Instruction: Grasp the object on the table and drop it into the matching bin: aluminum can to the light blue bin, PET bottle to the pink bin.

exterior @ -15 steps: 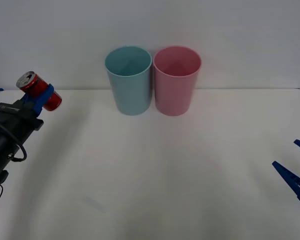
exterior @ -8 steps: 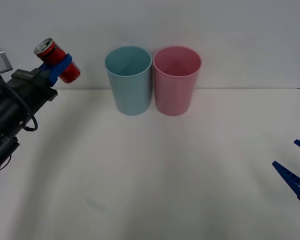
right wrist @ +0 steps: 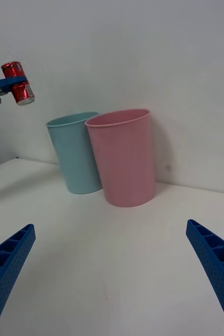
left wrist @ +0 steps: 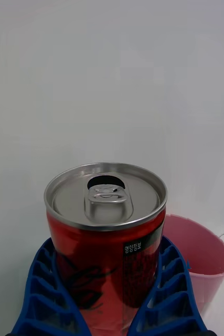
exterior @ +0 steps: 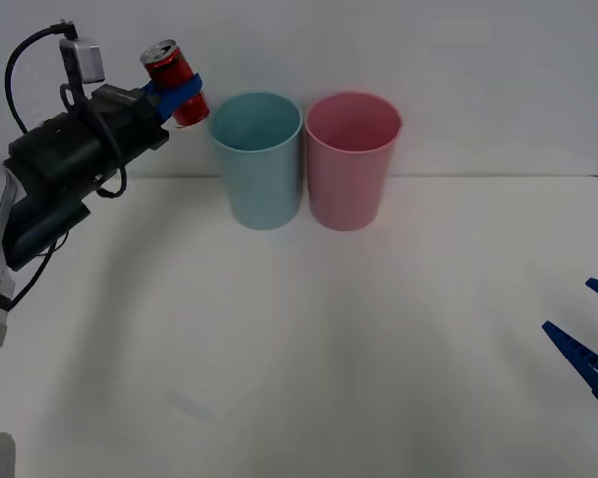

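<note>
Just beside the light blue bin (exterior: 256,159), the left gripper (exterior: 175,90) clamps the aluminum can (exterior: 174,70), raised to clear its rim; the right gripper (exterior: 590,346) waits wide.

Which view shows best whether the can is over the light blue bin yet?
The front view: the aluminum can, held in the left gripper, hangs left of the light blue bin rim. The right wrist view agrees, from farther off. The left wrist view shows the can close up.

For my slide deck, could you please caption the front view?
Left gripper holds the red can aloft beside the light blue bin; right gripper waits open.
</note>
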`<state>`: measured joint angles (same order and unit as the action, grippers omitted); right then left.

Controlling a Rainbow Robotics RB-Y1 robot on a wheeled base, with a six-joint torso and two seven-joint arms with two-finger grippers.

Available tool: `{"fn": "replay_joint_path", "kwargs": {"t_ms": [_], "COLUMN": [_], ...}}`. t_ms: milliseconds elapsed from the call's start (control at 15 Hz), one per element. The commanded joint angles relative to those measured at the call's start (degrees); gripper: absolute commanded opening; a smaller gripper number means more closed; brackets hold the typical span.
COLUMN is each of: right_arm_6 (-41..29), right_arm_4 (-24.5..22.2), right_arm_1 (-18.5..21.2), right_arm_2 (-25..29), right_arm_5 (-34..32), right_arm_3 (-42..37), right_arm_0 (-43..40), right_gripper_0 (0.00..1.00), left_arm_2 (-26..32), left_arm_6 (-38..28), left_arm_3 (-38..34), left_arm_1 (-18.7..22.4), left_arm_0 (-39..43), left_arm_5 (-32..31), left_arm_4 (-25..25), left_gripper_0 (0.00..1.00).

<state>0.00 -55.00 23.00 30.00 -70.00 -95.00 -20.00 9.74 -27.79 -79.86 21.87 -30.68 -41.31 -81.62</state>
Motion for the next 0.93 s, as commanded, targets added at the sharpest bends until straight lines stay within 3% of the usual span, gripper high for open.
{"fn": "replay_joint_path", "kwargs": {"t_ms": [67, 600, 933], "right_arm_6": [0.0, 0.0, 0.0], "right_arm_4": [0.0, 0.0, 0.0], "right_arm_1": [0.0, 0.0, 0.0], "right_arm_2": [0.0, 0.0, 0.0], "right_arm_5": [0.0, 0.0, 0.0], "right_arm_3": [0.0, 0.0, 0.0], "right_arm_0": [0.0, 0.0, 0.0], "right_gripper_0": [1.0, 1.0, 1.0], "left_arm_2": [-0.6, -0.5, -0.5], "left_arm_6": [3.5, 5.5, 5.8], "left_arm_3": [7.7, 24.3, 24.8], "left_arm_1": [-1.3, -5.6, -6.3], "left_arm_0": [-6.0, -19.8, -20.2], "left_arm_5": [-0.1, 1.9, 2.6], "left_arm_4": [-1.3, -8.5, -8.8], "left_gripper_0": [0.01, 0.01, 0.03]}}
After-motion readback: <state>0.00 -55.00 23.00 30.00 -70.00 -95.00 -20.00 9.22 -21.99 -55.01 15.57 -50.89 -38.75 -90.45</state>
